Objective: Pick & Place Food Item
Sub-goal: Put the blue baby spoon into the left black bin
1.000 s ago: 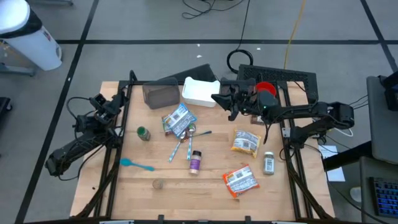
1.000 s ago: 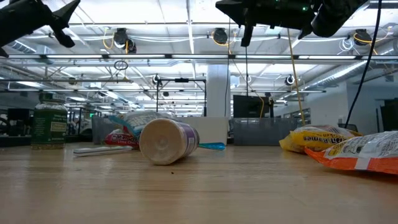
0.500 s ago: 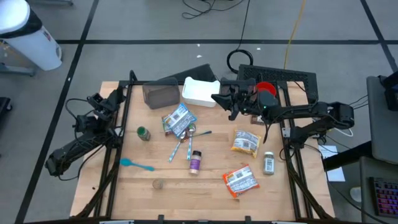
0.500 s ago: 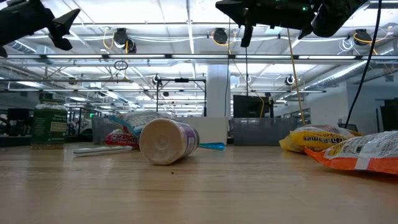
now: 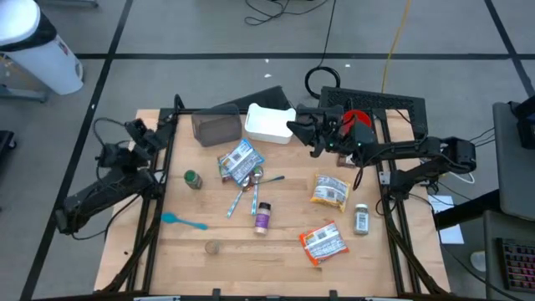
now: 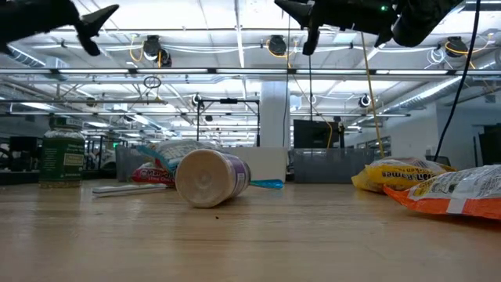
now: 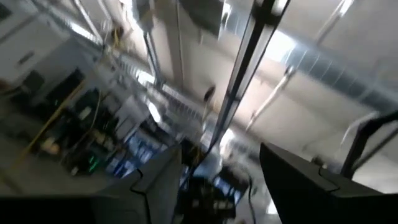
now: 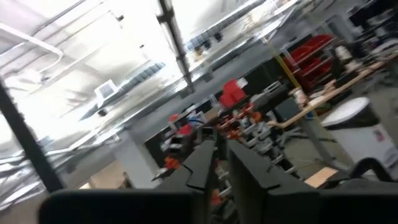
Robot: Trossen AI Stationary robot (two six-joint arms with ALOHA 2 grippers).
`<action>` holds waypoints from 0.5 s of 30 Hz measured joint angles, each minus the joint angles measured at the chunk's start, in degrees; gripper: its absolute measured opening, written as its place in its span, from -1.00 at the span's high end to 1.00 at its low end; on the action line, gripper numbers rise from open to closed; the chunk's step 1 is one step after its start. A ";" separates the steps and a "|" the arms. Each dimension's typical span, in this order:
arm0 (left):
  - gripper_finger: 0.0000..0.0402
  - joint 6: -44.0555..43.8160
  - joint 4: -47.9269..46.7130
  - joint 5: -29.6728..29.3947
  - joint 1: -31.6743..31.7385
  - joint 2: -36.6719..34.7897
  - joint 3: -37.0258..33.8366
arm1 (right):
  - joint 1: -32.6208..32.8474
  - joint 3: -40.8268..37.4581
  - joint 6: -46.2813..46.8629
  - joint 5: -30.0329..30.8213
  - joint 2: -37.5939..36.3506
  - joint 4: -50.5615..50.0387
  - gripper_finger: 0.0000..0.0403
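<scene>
While nothing is yet held, both arms hang above the table (image 5: pixel 276 267) with their wrist cameras tilted toward the ceiling, which I take as a ready pose ahead of any reach. Past the left edge, the left gripper (image 5: pixel 136 131) sits raised with its fingers partly open. Just inside that edge stands a green jar (image 5: pixel 193 179), and nearer the front lies a teal spoon (image 5: pixel 183 221). Along the rear edge sit a dark bin (image 5: pixel 216 129) and a white container (image 5: pixel 269 123), likely drop-off places. Loosely scattered mid-table are a blue-and-white food packet (image 5: pixel 239 161), metal cutlery (image 5: pixel 247 191) and a toppled purple-labelled bottle (image 5: pixel 262 216), probably strewn as pick targets. Over the rear edge, beside the white container, the right gripper (image 5: pixel 302 131) hovers with its fingers drawn narrow, gripping nothing. Toward the right edge lie a yellow packet (image 5: pixel 329 191), whose lettering in the low view seems to read "Ramen", though I cannot be sure, then a small spice jar (image 5: pixel 362 218); an orange packet (image 5: pixel 323 242) lies near the front-right corner, its print unreadable.
</scene>
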 joint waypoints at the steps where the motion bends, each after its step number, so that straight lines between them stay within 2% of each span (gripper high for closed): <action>1: -0.13 1.90 -4.34 1.20 0.00 1.70 2.81 | 0.00 0.00 -0.01 0.02 0.00 0.06 0.67; 7: -0.13 14.25 -27.04 4.46 0.02 13.17 18.78 | -0.02 -0.01 -0.06 1.56 0.00 0.64 0.20; 11: -0.13 18.79 -34.26 7.47 0.01 19.68 25.71 | -0.02 -0.02 -0.06 1.50 0.00 -0.08 -0.04; 15: -0.13 20.49 -39.56 9.53 0.00 24.45 29.56 | -0.02 -0.02 -0.03 1.32 0.00 -0.04 -0.18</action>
